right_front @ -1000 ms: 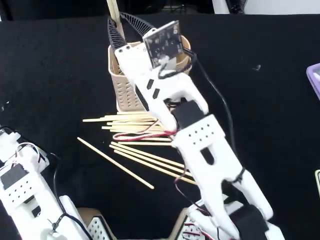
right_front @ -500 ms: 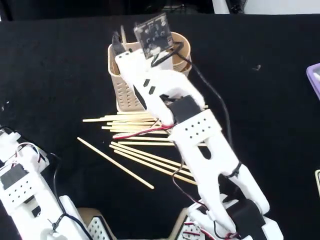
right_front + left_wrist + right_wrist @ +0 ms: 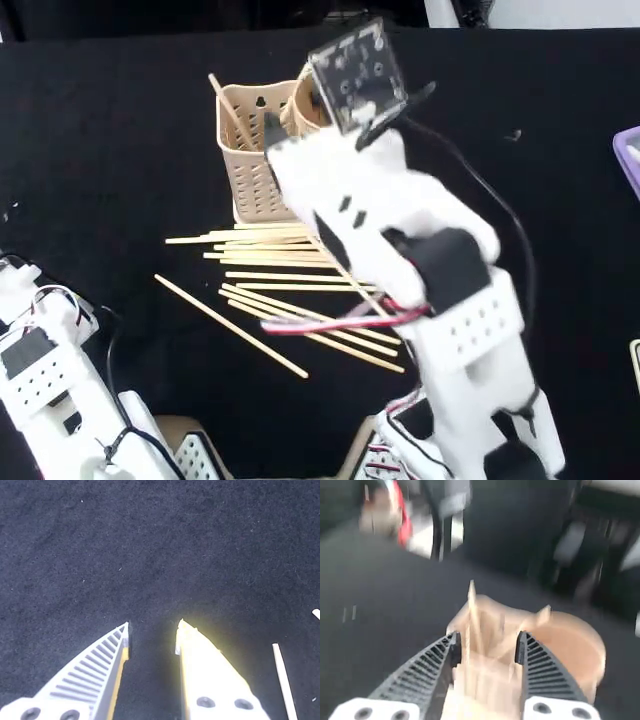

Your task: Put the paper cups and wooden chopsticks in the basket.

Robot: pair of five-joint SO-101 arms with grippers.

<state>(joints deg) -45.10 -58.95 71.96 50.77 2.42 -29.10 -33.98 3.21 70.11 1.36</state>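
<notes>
Above the basket [image 3: 250, 175], the right hand [image 3: 487, 640] hangs spread, its arm [image 3: 400, 205] hiding some loose chopsticks [image 3: 262, 246].

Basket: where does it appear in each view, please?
High view: basket upper middle, behind the loose chopsticks.
Right wrist view: basket just ahead of the right gripper.
Left wrist view: left gripper over black cloth.
Shared landmark: paper cup in the basket.

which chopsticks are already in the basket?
The chopstick standing tilted in the basket's far left corner, its tip poking above the rim, and another leaning by the paper cup. All the other chopsticks lie flat on the table in front of the basket.
</notes>
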